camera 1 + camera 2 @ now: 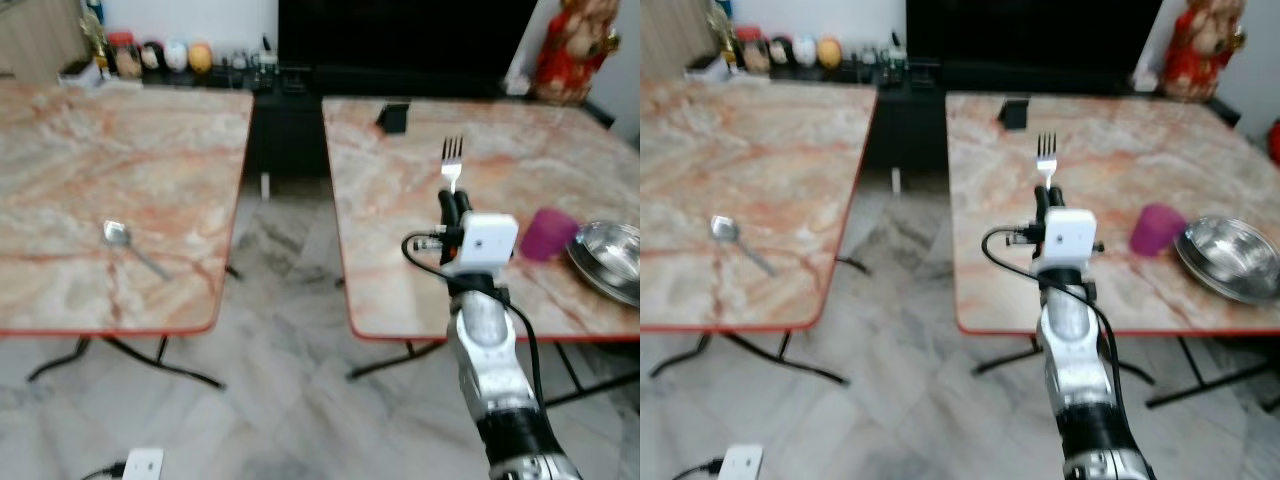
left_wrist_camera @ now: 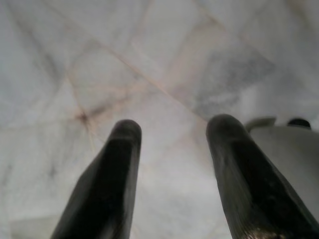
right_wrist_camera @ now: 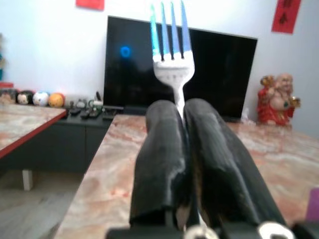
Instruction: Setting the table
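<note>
The right end effector (image 1: 455,200) is raised over the near part of the right-hand marble-patterned bench with a red edge (image 1: 400,240), its two black fingers (image 3: 164,164) pressed together on the handle of a silver metal fork (image 1: 452,162) that points forward, tilted slightly up. The head views show where this sits in the room: a translucent purple plastic cup (image 1: 547,234) and a shiny steel bowl (image 1: 607,258) lie on the same bench to the robot's right of the arm, the cup just beside the bowl, and a small dark object (image 1: 392,117) stands near the far edge.

The right wrist view gives what the head views cannot — the fork seen close, clamped between the closed fingers, with a large black television screen (image 3: 179,69) behind it, a red and gold seated figurine (image 3: 277,99) beside the screen, and a row of small round ornaments (image 3: 40,98) on a low dark cabinet.

On the left-hand marble-patterned bench (image 1: 100,200), well apart from the fork, lies a silver metal spoon (image 1: 130,245).

The left wrist view looks down at pale grey marble floor tiles (image 2: 149,64) — the left end effector (image 2: 172,134) hangs idle there, its fingers parted with nothing between them.

A white camera housing sits on the left end effector.
</note>
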